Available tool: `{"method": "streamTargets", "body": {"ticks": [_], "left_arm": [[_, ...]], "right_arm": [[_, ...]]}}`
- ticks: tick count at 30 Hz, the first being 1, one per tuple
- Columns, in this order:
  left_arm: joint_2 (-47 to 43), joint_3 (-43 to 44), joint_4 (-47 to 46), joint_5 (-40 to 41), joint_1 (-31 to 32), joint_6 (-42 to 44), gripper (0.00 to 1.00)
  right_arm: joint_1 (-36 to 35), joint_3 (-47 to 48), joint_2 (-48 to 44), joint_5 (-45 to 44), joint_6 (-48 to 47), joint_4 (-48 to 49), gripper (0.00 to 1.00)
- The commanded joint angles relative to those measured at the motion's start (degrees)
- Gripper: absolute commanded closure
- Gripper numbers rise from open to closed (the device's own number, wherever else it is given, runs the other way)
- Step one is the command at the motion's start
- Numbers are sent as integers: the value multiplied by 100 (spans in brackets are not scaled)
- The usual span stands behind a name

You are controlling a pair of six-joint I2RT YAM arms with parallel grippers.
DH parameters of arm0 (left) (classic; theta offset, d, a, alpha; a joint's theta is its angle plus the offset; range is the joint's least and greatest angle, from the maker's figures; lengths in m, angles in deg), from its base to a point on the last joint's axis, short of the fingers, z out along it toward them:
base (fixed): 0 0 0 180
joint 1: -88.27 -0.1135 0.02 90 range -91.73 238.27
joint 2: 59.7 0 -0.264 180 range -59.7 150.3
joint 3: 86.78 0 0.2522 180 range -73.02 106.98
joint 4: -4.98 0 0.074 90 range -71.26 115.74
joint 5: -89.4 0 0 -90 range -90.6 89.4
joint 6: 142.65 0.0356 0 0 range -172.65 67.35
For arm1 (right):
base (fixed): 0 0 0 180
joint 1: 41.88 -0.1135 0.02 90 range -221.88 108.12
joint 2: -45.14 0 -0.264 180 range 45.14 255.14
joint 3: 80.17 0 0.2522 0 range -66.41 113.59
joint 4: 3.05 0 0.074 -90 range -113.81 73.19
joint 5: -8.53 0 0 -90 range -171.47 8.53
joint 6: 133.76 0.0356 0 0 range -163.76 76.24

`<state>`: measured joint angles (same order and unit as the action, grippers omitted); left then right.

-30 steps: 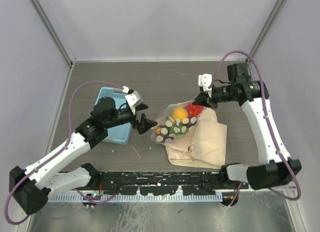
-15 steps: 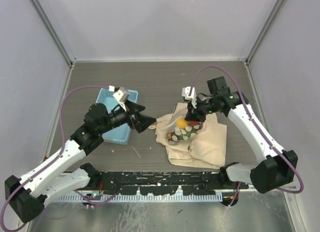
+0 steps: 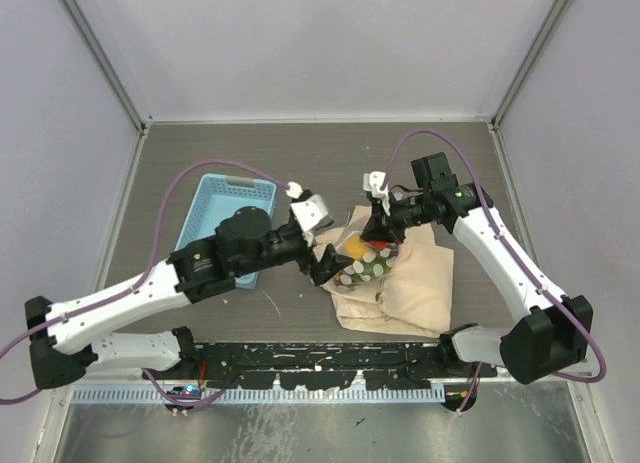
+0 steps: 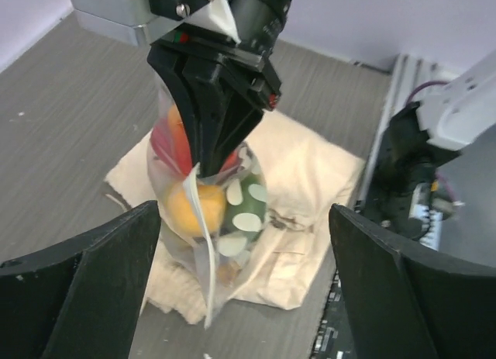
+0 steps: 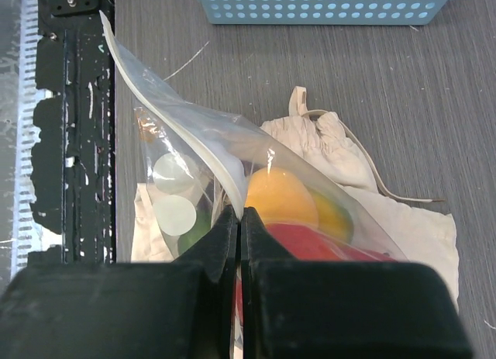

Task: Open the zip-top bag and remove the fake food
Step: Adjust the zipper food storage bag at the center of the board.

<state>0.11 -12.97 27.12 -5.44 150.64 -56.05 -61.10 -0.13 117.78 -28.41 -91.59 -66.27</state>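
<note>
- Contents of the zip-top bag (image 4: pixel 232 219): fake food (image 5: pixel 279 195) in orange, red and green.
- Right gripper (image 3: pixel 378 223) is clamped on the bag's top edge; the bag hangs below it, over a beige cloth bag (image 3: pixel 410 283).
- Left gripper (image 3: pixel 323 264) is spread wide, its fingers flanking the bag, holding nothing.

A light blue perforated basket (image 3: pixel 212 208) is sitting left of centre on the grey wood-grain table (image 3: pixel 300 153), while a rumpled beige drawstring cloth bag (image 3: pixel 415 283) is lying apart to its right.
</note>
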Motion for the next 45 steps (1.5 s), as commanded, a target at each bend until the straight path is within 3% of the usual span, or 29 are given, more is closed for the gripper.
{"method": "streamTargets", "body": {"ticks": [1, 8, 14, 16, 19, 21, 24, 26, 30, 34, 39, 42, 45], "left_arm": [[689, 409, 543, 892, 165, 960, 14], [1588, 1007, 914, 921, 167, 1068, 38], [1875, 1198, 981, 1115, 164, 977, 68], [1890, 1182, 986, 1138, 162, 964, 83], [1791, 1015, 915, 1124, 154, 999, 100], [1659, 818, 755, 1119, 141, 1080, 100], [1457, 537, 524, 936, 22, 1192, 100], [1362, 403, 462, 681, -113, 1234, 100], [1340, 252, 436, 243, -370, 1281, 100], [1079, 87, 379, -12, -496, 1253, 100], [866, -273, 133, -250, -537, 1201, 100], [716, -543, -43, -351, -536, 1212, 100], [603, -690, -111, -373, -535, 1210, 100]], "right_arm": [[182, 23, -242, 551, -47, 93, 98], [433, -220, -435, 784, -48, 217, 97], [498, -336, -456, 859, -47, 234, 95], [508, -338, -481, 864, -38, 230, 90], [616, -213, -535, 919, -104, 90, 70], [965, 63, -505, 1224, -500, -409, 55], [2137, 580, -357, 2130, -1470, -1505, 39], [2611, 883, -241, 2263, -2043, -2290, 35], [3215, 1127, -63, 2374, -2271, -2534, 33], [3479, 1202, 177, 2393, -2559, -2508, 30], [3519, 884, 389, 2423, -4173, -2574, 24], [3514, 676, 583, 2863, -4925, -2598, 14], [3391, 570, 953, 3255, -6232, -3370, 6]]}}
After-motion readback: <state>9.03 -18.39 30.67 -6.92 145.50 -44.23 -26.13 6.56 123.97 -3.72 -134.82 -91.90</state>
